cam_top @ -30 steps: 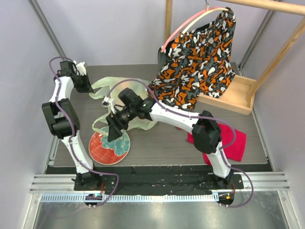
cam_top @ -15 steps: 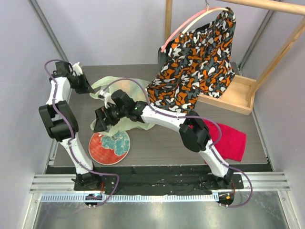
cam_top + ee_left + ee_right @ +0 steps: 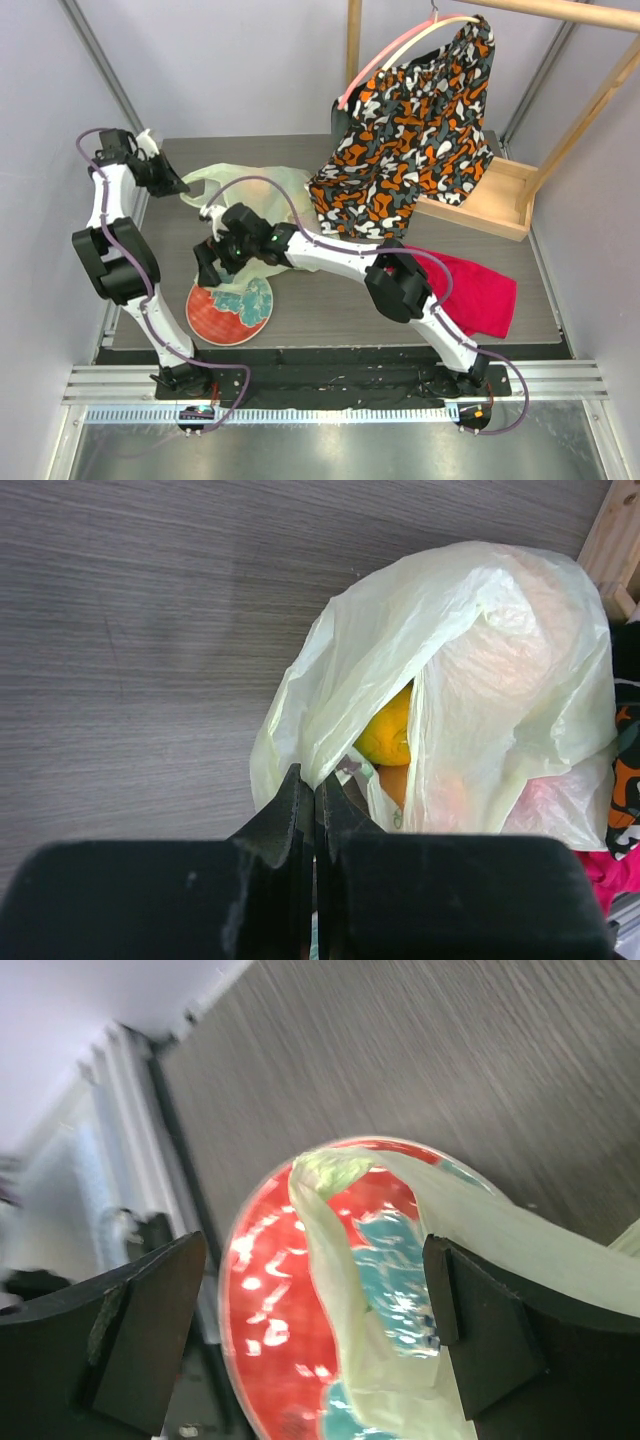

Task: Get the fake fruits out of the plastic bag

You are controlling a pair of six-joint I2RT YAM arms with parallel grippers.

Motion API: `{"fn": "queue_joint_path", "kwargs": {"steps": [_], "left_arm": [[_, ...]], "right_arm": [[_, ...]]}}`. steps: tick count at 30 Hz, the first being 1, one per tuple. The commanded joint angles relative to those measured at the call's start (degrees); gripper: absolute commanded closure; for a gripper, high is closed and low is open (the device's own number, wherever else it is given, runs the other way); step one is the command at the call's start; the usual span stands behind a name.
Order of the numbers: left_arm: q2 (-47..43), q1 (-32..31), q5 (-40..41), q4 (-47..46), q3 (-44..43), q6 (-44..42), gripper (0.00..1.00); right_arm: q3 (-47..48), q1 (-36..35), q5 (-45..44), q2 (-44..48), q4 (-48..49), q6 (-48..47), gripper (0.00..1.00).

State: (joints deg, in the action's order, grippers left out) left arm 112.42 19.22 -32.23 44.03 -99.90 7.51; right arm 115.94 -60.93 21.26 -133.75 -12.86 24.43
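The left gripper (image 3: 315,802) pinches the rim of the plastic bag (image 3: 480,650), a yellow fruit (image 3: 388,732) inside it, near the tabletop's (image 3: 130,630) far-left corner, while the right gripper (image 3: 315,1315) stands wide apart, holding nothing, above the plate (image 3: 265,1290).

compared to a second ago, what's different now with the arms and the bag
The right claw swung left across the plate toward its left edge and opened wide. A handle loop of the plastic bag lies between its fingers, not gripped. The left claw, shut on the bag's edge, shifted left, drawing that edge with it. The plate, red cloth and patterned garment stayed put.
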Motion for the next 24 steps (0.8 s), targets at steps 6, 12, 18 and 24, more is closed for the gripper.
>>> {"fn": "queue_joint_path", "kwargs": {"steps": [6,12,18,24], "left_arm": [[-7.3,1.52,-3.45,-1.05,3.92,2.86,1.0],[-8.8,1.61,-3.28,-1.23,4.88,2.95,1.0],[-10.73,1.52,-3.54,-2.46,6.99,3.74,1.0],[-12.4,1.52,-3.46,-2.37,7.26,3.65,1.0]], "right_arm": [[-13.01,-6.66,-15.01,7.89,-1.37,-37.24,0.05],[-17.14,-7.01,-13.09,14.02,-2.69,-44.27,0.08],[-23.92,-8.16,-14.48,17.92,-1.46,-50.44,0.12],[-21.28,-8.07,-12.03,12.91,-7.0,-55.89,0.25]]}}
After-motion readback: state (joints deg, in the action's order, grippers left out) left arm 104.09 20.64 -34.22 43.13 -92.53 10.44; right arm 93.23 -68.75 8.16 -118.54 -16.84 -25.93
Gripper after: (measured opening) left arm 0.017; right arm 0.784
